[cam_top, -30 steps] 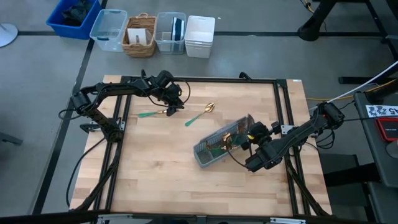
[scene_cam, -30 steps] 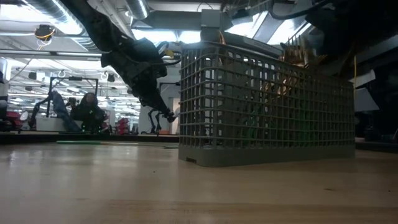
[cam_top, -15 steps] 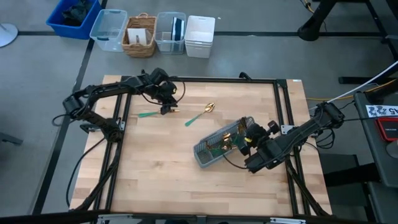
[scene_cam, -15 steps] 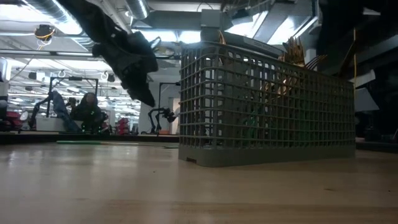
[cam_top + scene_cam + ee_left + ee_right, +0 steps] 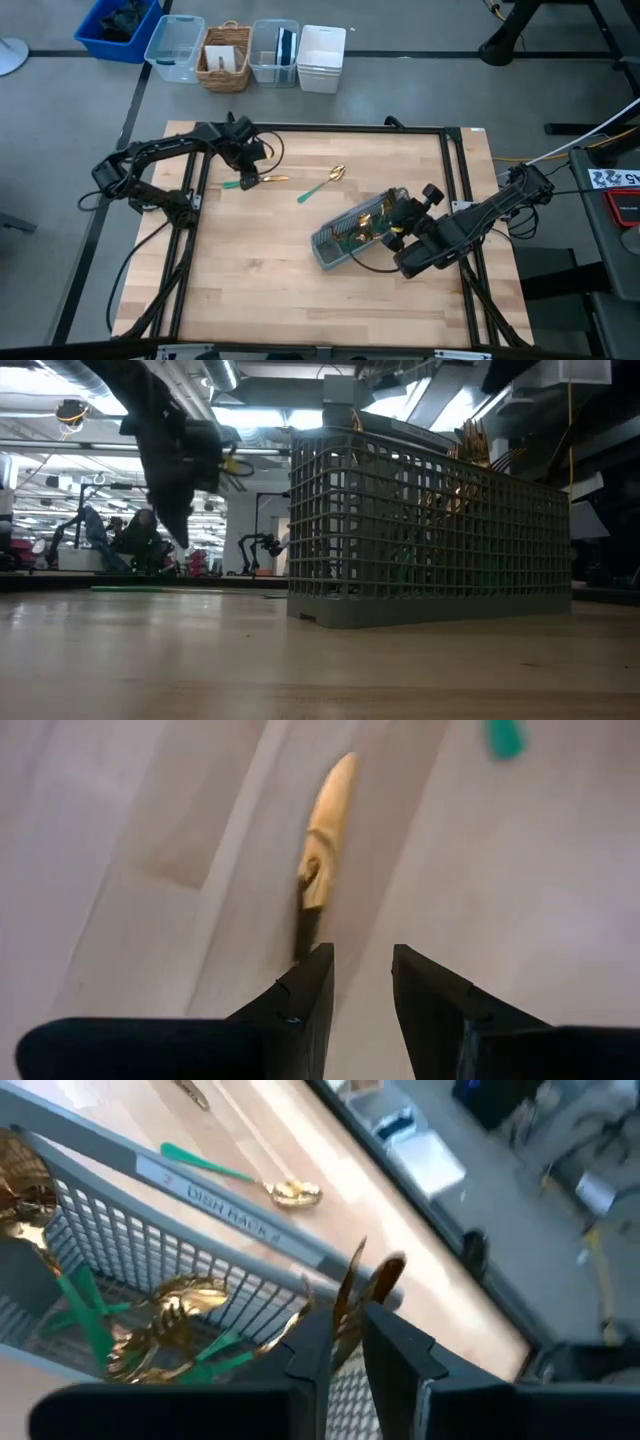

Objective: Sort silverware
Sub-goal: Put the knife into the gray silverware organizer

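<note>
Jaws slightly parted and empty, the left gripper (image 5: 243, 160) hovers over the handle end of a knife (image 5: 257, 181) lying crosswise on the table (image 5: 250, 280), while the right gripper (image 5: 397, 228) is empty above the caddy (image 5: 335, 255).

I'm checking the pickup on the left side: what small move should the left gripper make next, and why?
Probably lower straight down and close. The left gripper hovers, fingers apart, over the teal-handled gold table knife lying flat on the wooden table; nothing is between its fingers.
</note>
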Robot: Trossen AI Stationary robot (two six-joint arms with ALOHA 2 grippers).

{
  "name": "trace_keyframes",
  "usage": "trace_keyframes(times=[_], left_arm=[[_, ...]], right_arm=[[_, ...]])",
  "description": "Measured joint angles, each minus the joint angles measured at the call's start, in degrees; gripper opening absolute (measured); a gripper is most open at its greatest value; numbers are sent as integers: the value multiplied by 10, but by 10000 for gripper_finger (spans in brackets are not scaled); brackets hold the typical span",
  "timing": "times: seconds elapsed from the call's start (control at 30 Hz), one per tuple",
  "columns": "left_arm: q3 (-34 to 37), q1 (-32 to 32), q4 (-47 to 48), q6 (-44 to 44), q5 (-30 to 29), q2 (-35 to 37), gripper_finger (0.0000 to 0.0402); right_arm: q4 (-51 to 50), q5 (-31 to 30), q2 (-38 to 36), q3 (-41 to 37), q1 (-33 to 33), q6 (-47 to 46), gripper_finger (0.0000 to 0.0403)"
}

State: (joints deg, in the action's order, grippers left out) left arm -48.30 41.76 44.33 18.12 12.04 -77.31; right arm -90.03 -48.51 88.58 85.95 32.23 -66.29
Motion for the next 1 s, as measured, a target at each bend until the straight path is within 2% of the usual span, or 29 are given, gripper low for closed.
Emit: trace_keyframes(times=[0.2,0.33,0.47,0.6,0.77,1.0], left_arm=[[36,0,-4,2,-72,-4,95],[60,0,-8,2,-73,-4,95],[88,0,-61,3,-77,-4,95],[112,0,-118,18,-79,-4,95],[115,0,-124,31,-79,-4,95],[115,0,-123,31,-79,-4,95]], right_arm=[[0,-25,0,29,0,104,63],[0,-34,0,57,0,175,63],[0,-40,0,93,0,269,62],[0,-72,0,129,0,344,62],[0,-100,0,173,-2,407,62],[1,-85,-20,233,-65,466,62]])
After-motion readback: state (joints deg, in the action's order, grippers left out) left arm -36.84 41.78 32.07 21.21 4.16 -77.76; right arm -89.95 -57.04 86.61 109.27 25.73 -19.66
